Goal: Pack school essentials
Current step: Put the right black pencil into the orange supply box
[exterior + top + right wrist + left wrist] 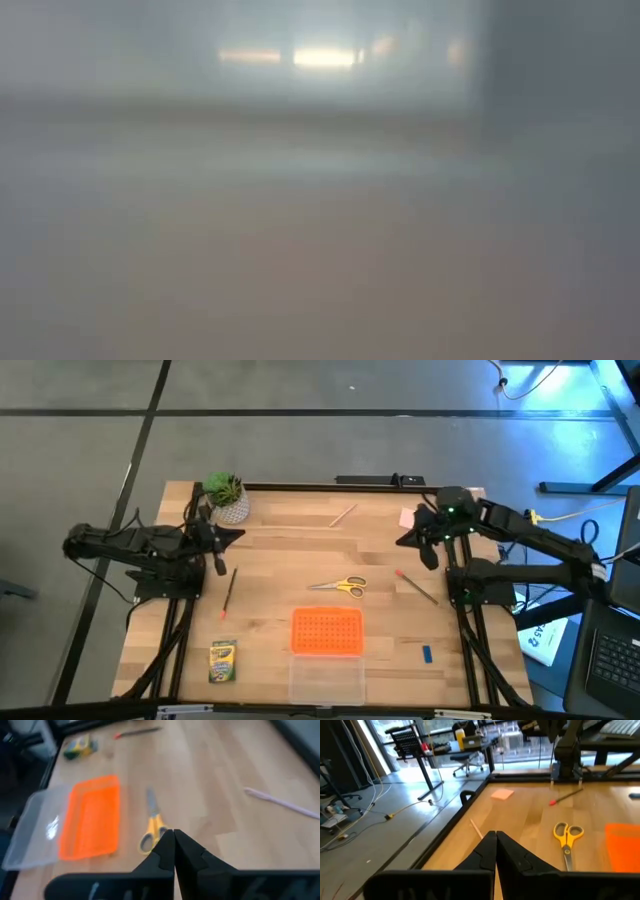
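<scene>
Yellow-handled scissors (340,586) lie flat mid-table. A green-and-yellow crayon box (223,660) lies near the front left. One pencil (229,592) lies left of centre, a red-tipped one (416,587) right of centre, and a pale wooden one (343,515) near the far edge. A blue eraser (427,654) lies front right, and a pink note pad (407,518) far right. My left gripper (496,837) hovers shut over the table's left side, near the plant. My right gripper (173,834) hovers shut over the far right, tilted down toward the scissors (152,827). Neither holds anything.
A clear case with an orange perforated lid (327,632) sits at the front centre. A green potted plant (228,497) stands at the far left corner, close to my left gripper (240,535). Bare wood lies between the items. The low view is a blur.
</scene>
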